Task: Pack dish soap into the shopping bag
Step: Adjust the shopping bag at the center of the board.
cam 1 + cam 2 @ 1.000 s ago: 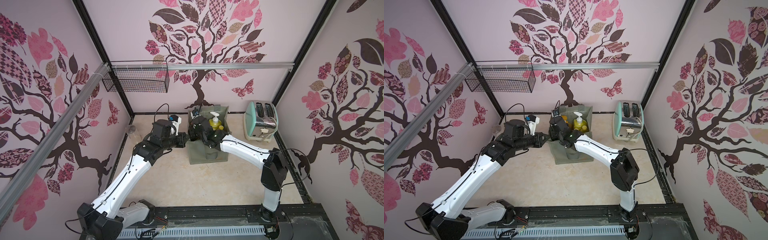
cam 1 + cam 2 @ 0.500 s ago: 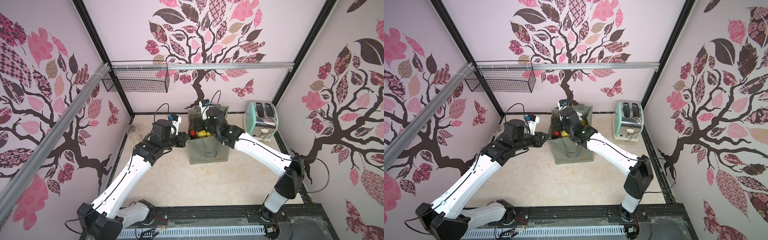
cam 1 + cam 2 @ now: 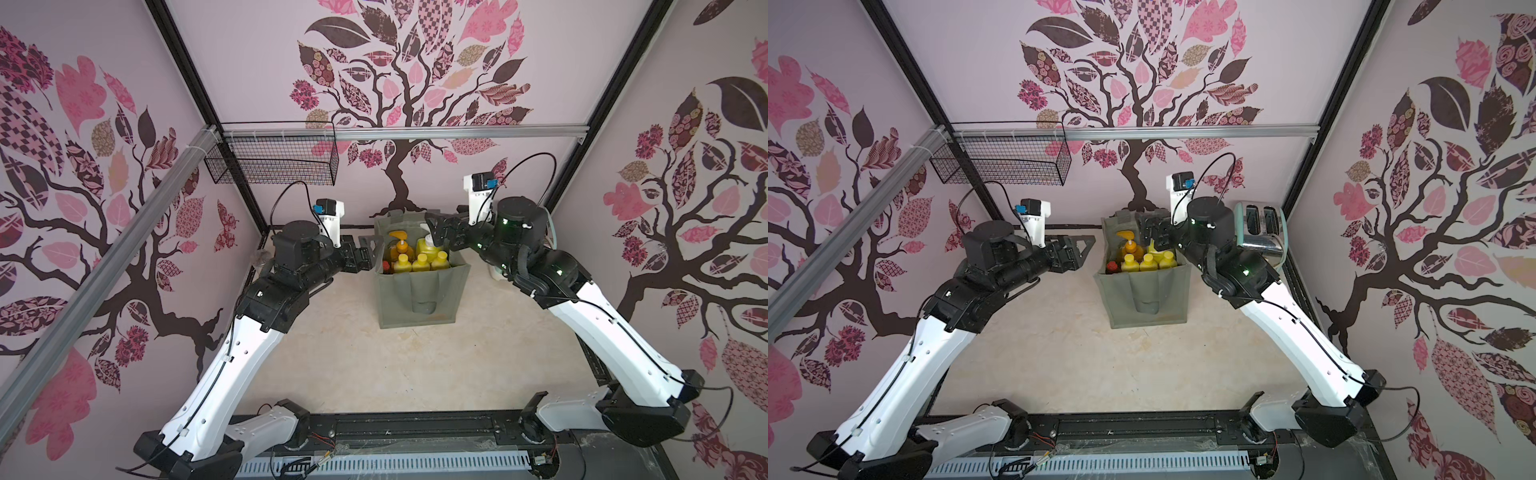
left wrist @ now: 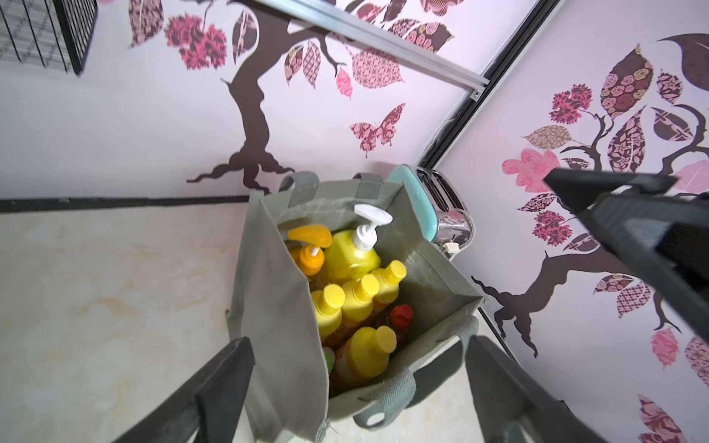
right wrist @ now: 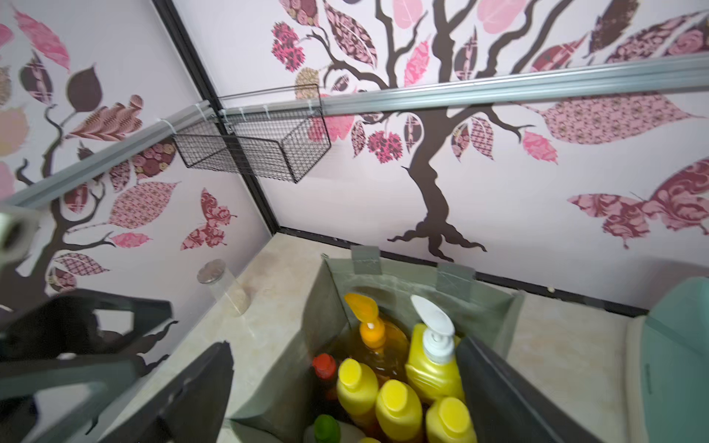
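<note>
Both arms have just let go — the left gripper (image 3: 368, 254) has released the rim of the shopping bag (image 3: 419, 295), the right gripper (image 3: 442, 232) has risen out of its mouth, both jaws spread wide. The dish soap (image 3: 417, 262) stands inside the bag — packing looks finished.

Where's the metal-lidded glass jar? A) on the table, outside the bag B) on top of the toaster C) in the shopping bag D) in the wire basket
A: in the right wrist view the glass jar stands upright on the table near the wall, apart from the shopping bag.
</note>
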